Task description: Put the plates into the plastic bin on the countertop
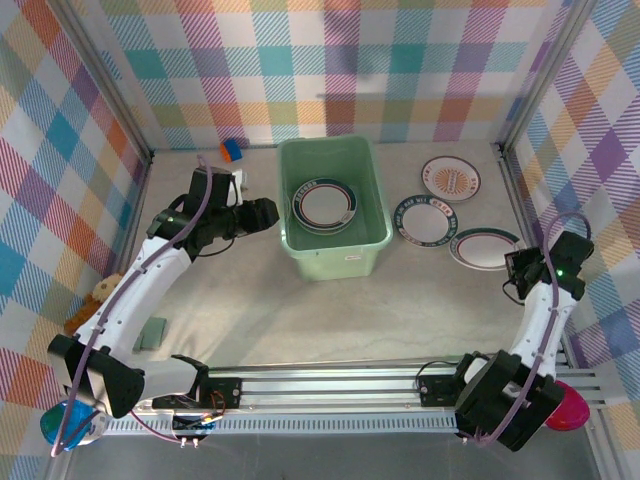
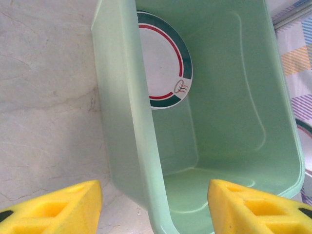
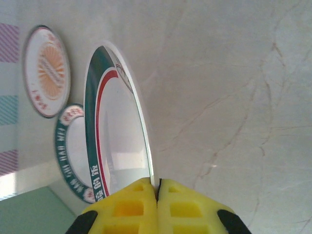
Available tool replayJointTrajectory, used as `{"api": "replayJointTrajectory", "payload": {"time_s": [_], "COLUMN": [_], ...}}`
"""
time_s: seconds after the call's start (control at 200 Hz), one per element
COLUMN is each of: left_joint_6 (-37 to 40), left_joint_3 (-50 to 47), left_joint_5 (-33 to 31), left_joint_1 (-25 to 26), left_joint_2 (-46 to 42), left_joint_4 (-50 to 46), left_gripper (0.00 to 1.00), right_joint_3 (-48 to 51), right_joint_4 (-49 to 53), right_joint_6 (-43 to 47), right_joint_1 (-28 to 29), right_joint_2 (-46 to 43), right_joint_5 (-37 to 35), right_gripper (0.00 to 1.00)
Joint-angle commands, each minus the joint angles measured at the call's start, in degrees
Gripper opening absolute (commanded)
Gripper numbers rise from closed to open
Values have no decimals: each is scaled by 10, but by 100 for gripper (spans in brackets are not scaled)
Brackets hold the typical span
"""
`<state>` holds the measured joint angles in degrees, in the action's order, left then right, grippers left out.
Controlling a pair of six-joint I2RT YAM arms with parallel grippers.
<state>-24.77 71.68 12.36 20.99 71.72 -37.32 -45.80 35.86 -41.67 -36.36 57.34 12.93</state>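
- Shut tight at the right fingers (image 3: pixel 157 195), pinching only the thin rim of the teal-and-red plate (image 3: pixel 114 131), far right of the surface (image 3: pixel 234 97).
- Seemingly tipped up on edge; hard to confirm from the top view.
- Partly open and empty at the left fingers (image 1: pixel 262 214), just beside the left wall of the plastic bin (image 1: pixel 330 262).
- Already inside the bin: stacked plates (image 1: pixel 323 205). Left out, between the bin and the held plate: lettered teal plate (image 1: pixel 425 218) and orange-patterned plate (image 1: pixel 450 178).
- Risk of slip: small contact on a glazed edge, so likely to pivot or drop under any quick swing.
- Risk of nudging the lettered teal plate, just beside the held one, on lift-off.
- Risk of clipping the bin's flared rim if carried low.
- Risk of chipping the stack if let go from too high.
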Motion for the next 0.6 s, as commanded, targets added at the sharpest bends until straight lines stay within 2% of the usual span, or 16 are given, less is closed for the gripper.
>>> {"api": "replayJointTrajectory", "payload": {"time_s": [0.0, 0.205, 0.44, 0.51, 0.6], "left_joint_6": [21, 34, 47, 50, 52], "left_joint_3": [-11, -14, -8, -7, -1], "left_joint_5": [6, 9, 9, 12, 24], "left_joint_1": [5, 4, 2, -2, -11], "left_joint_2": [-21, -32, -33, -26, -9], "left_joint_4": [6, 10, 24, 31, 36], "left_gripper": [59, 59, 60, 61, 61], "right_joint_3": [-40, -105, -203, -224, -245], "right_joint_4": [18, 43, 27, 6, -23], "right_joint_6": [-35, -73, -128, -145, -158], "right_joint_1": [5, 33, 89, 133, 228], "right_joint_2": [-34, -56, -62, -53, -36], "right_joint_5": [43, 65, 65, 59, 10], "right_gripper": [0, 0, 0, 0, 0]}}
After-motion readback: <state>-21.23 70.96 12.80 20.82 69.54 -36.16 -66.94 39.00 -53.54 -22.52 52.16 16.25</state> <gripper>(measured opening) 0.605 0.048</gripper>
